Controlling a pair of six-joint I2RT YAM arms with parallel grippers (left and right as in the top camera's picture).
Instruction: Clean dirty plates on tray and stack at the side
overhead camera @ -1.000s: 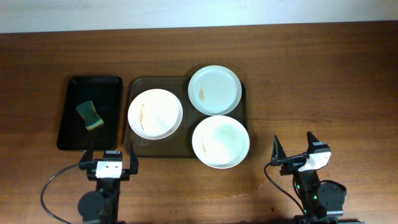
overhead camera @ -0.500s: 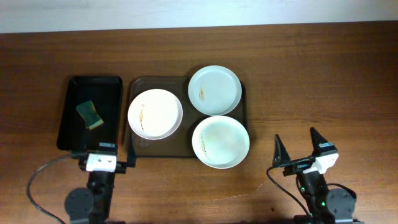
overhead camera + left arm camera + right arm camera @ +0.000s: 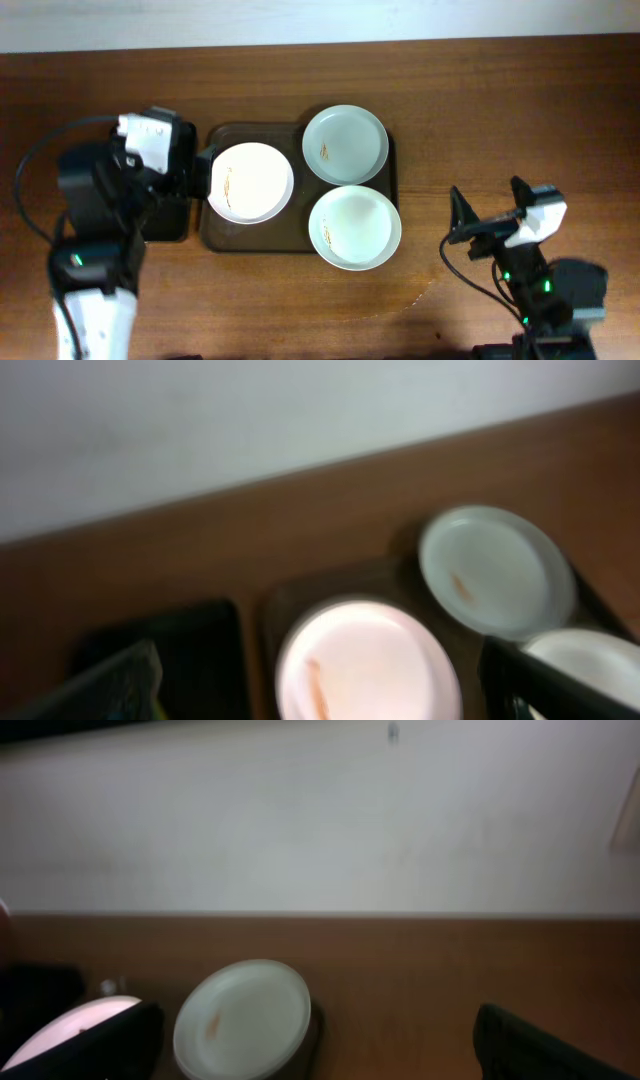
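Three white plates lie on the brown tray (image 3: 225, 236): a left plate (image 3: 250, 182) with an orange smear, a back right plate (image 3: 345, 144) with a small smear, and a front right plate (image 3: 354, 227). My left gripper (image 3: 170, 172) is open and empty, raised over the black tray just left of the left plate. The blurred left wrist view shows the left plate (image 3: 365, 665) between its fingers and the back right plate (image 3: 495, 570) beyond. My right gripper (image 3: 488, 215) is open and empty over bare table right of the tray. Its view shows the back right plate (image 3: 245, 1020).
A smaller black tray (image 3: 165, 226) lies left of the brown tray, mostly hidden under my left arm. Its sponge is hidden in the overhead view. A pale wall rises beyond the table's far edge (image 3: 400, 916). Bare wood lies right of the brown tray (image 3: 470, 130).
My left arm has risen and swung forward from the front edge to above the black tray, beside the left plate. My right gripper has shifted slightly right. The plates have not moved.
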